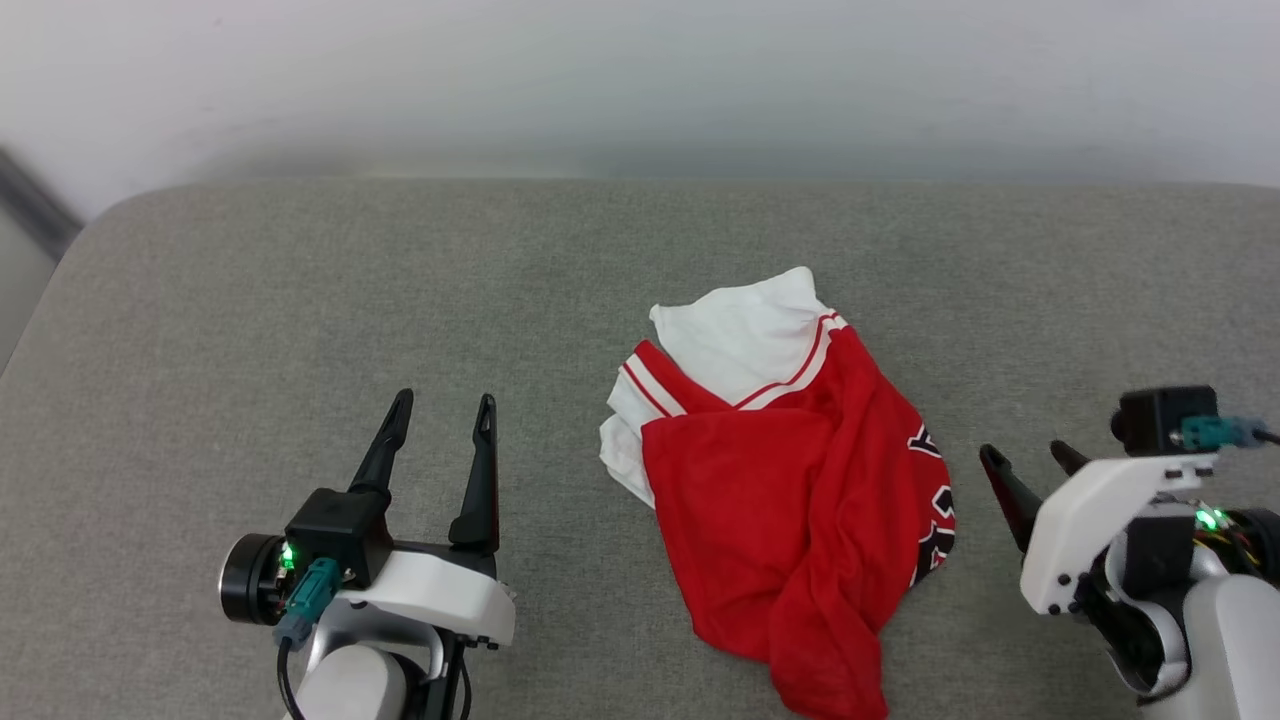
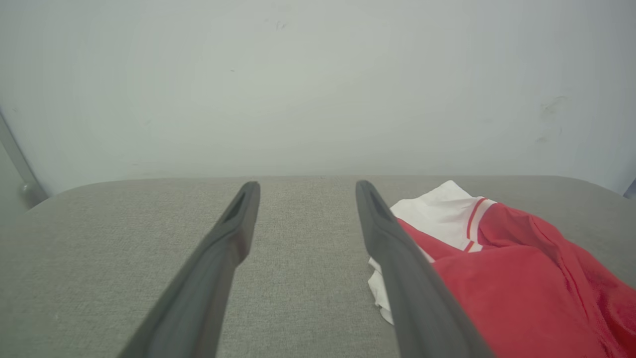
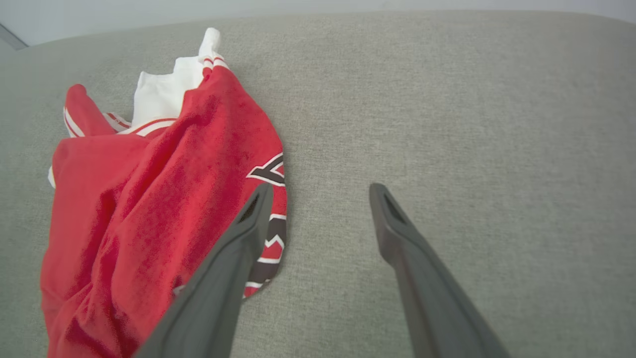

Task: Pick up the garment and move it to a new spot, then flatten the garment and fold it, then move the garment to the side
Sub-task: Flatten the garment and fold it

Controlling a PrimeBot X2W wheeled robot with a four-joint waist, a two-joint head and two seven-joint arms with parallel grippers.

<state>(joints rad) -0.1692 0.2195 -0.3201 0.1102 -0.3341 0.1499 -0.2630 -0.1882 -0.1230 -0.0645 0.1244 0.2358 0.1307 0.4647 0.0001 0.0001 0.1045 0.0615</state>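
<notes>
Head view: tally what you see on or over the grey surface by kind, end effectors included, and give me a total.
Garment: 1
End effectors: 2 (left end effector, right end effector, both open)
Total: 3

The grey fabric tabletop [image 1: 300,280] gives a wide bare stretch left of the garment [image 1: 790,500], where the left tool [image 1: 445,398] stands with fingers spread, well apart from the cloth. The crumpled garment heaps up in the middle and runs down to the head view's bottom edge, blocking a straight pass from side to side there. Behind it, bare fabric continues to the far edge, where a pale wall [image 1: 640,80] rises. On the right, a narrow bare strip separates the garment's printed edge from the spread-fingered right tool [image 1: 1024,450].
</notes>
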